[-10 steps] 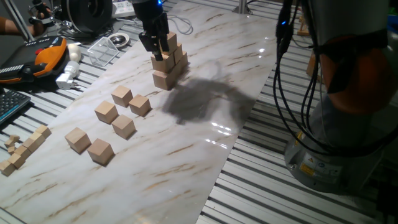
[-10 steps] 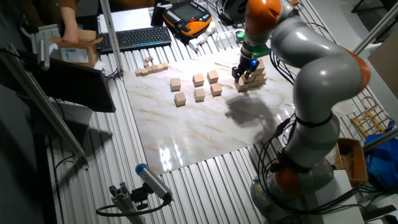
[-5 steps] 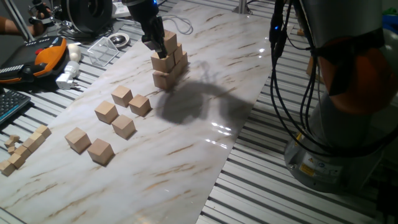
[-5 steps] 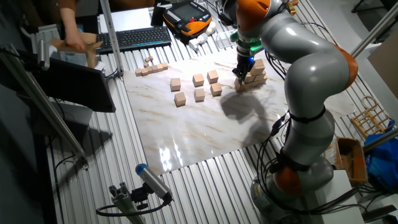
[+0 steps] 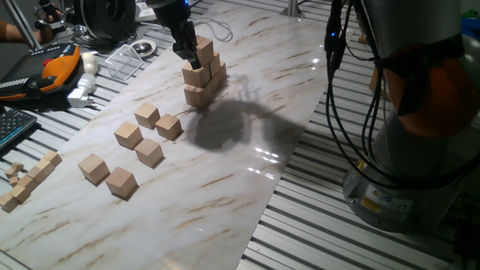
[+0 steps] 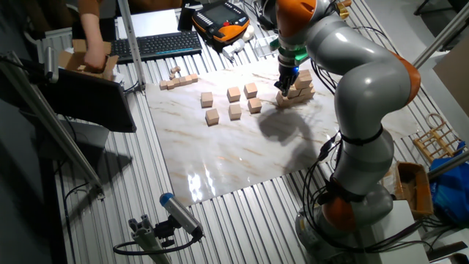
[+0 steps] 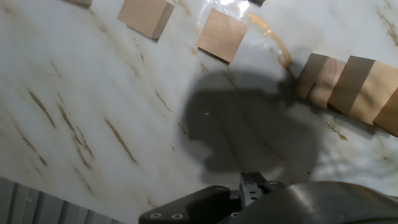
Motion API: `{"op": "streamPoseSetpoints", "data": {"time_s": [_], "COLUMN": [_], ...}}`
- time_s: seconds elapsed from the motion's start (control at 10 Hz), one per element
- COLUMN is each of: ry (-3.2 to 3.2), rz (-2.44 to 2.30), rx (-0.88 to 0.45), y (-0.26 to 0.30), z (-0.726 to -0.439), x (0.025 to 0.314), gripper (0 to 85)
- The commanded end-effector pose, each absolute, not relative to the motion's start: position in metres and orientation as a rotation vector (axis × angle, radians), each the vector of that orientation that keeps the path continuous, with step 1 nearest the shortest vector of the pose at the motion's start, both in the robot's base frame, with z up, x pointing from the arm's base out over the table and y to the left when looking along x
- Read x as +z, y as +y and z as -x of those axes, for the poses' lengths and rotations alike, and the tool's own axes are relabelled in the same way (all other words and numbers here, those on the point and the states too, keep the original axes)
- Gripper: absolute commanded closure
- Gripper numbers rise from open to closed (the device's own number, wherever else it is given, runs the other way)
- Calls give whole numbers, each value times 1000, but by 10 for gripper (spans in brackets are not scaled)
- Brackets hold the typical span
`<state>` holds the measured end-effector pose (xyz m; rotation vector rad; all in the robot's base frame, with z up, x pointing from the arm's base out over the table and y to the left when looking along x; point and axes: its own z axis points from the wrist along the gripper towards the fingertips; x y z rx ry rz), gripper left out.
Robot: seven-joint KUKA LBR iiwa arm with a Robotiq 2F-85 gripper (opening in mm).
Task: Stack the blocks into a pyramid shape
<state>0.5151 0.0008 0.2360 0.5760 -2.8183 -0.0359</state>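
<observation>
A stack of blocks (image 5: 199,75) stands at the far side of the marble board, three levels high; it also shows in the other fixed view (image 6: 299,84). My gripper (image 5: 187,46) hangs at the stack's left side, level with the top block (image 5: 205,51), and shows in the other fixed view (image 6: 283,78) too. Its jaws are too dark and small to read. Several loose blocks (image 5: 149,152) lie left of the stack, also in the other fixed view (image 6: 234,103). The hand view shows two loose blocks (image 7: 222,34) and a row of blocks (image 7: 348,84), with nothing between the fingers.
Thin small wooden pieces (image 5: 30,180) lie at the board's left edge. An orange pendant (image 5: 52,67), a white tool (image 5: 81,90) and a clear tray (image 5: 124,60) sit beyond the board. The arm's base (image 5: 420,150) and cables stand at the right. A person's hand is in the cardboard box beside the keyboard.
My gripper has turned in place beside the stack, and the arm has swung its posture. The blocks have not moved.
</observation>
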Motion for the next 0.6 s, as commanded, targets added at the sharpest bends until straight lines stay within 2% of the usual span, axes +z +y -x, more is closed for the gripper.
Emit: {"op": "streamPoseSetpoints", "data": {"time_s": [0.0, 0.5], "ry": [-2818, -2815], "rz": [-576, -582], "rx": [-35, -37], "y": [1, 1], "z": [-515, -515], "x": [236, 236], "gripper": [850, 850]}}
